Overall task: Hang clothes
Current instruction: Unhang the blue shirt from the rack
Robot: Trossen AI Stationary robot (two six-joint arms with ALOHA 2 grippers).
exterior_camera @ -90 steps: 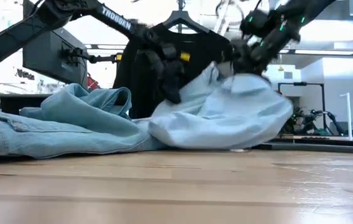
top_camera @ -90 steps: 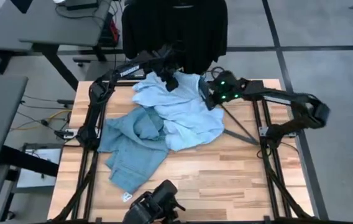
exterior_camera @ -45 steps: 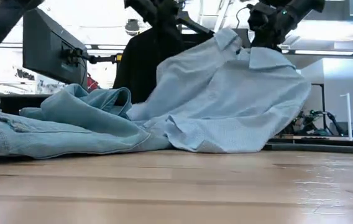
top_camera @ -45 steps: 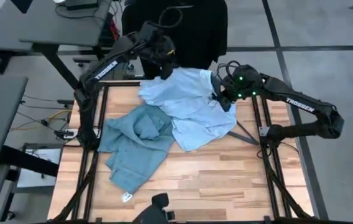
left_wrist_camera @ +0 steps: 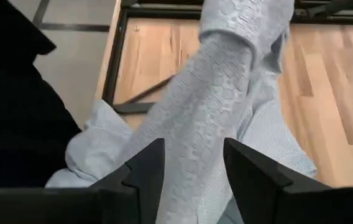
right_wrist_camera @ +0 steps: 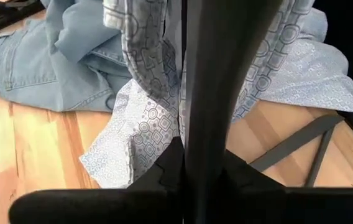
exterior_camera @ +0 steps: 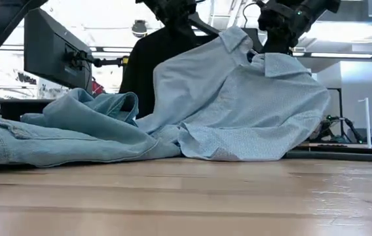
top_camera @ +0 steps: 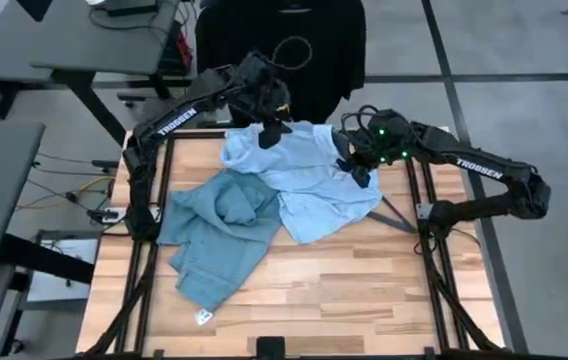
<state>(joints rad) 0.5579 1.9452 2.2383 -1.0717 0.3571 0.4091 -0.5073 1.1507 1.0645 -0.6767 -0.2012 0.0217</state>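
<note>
You have lifted the pale shirt (top_camera: 304, 175) higher. Only the right gripper (top_camera: 356, 168) pinches its top, mid-frame, ready for hanging.

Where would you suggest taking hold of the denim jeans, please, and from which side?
Judging by their pose, grip the raised fold of the denim jeans, the peak of the bunched heap, coming straight down from above. It stands clear of the wooden table, whereas the rest lies flat. The far edge meets the button shirt, so approaching there risks catching both.
</note>
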